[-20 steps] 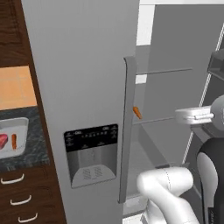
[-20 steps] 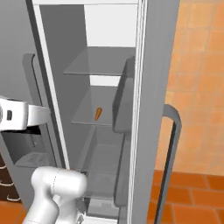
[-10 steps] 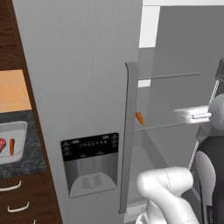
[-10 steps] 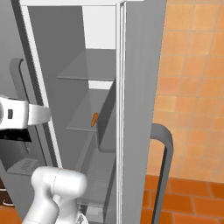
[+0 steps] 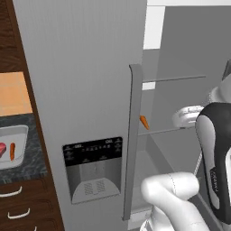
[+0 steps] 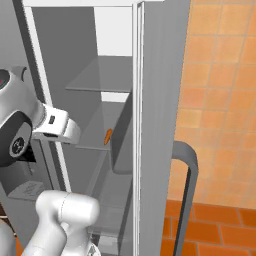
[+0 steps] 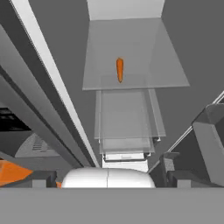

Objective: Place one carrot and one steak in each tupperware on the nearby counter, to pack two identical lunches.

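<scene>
Nearest, the tool (image 6: 68, 132) hangs at the mouth of the open fridge (image 6: 150, 100) with its jaws spread wide and nothing between them, which suits a reach that has not yet met its target. Just beyond it, lower glass shelves step back into the cabinet, and further in, on the middle glass shelf (image 7: 131, 52), lies the loose carrot (image 7: 119, 69), alone and well apart from the tool, pointing roughly along the line of approach. I judge the arm is lined up on this shelf because this carrot is the next piece to fetch. The hand view gives the straightest look: the carrot sits near the middle of its shelf, with bare glass all round it, so there seems to be room for the jaws to come down on either side. The right base view shows what the hand view cannot, the tool's height against the shelf edge, about level with the carrot. The left base view alone takes in the goal: past the closed fridge door (image 5: 81, 90) and its dispenser (image 5: 93, 169), the black table (image 5: 27, 169) carries a grey tray (image 5: 21, 135) holding a steak (image 5: 2, 150) and a packed carrot (image 5: 12, 151) side by side, so that lunch looks complete. A second tray cannot be made out.
</scene>
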